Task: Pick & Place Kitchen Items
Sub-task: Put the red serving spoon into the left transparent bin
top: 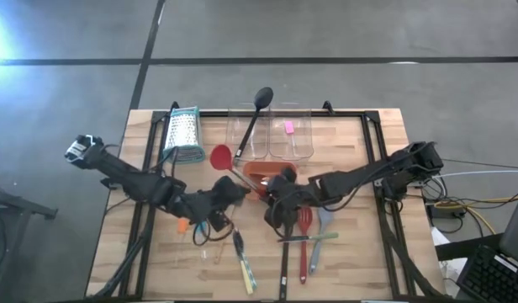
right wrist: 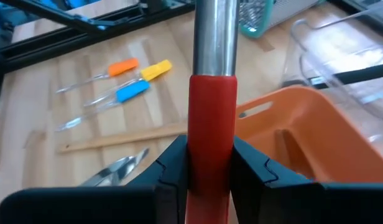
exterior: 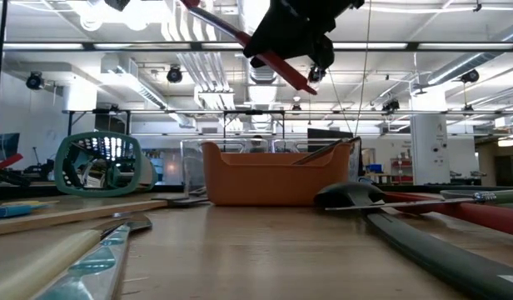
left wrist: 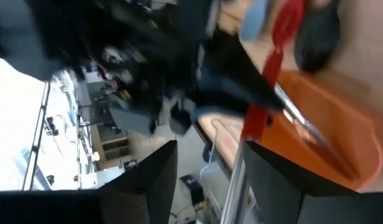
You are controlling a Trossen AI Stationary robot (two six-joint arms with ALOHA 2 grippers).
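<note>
The right gripper point(right wrist: 210, 171) clamps a red spoon point(right wrist: 211, 124) above the orange tray point(right wrist: 303, 140); a black ladle point(top: 257, 114) rests in a clear tub point(top: 246, 139); the left gripper point(top: 229, 192) stands parted.

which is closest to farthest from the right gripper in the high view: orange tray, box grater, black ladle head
From the right gripper, shut on the red-handled utensil:
1. orange tray, just beyond it at table centre
2. black ladle head, past the table's far edge
3. box grater, far-left corner
</note>
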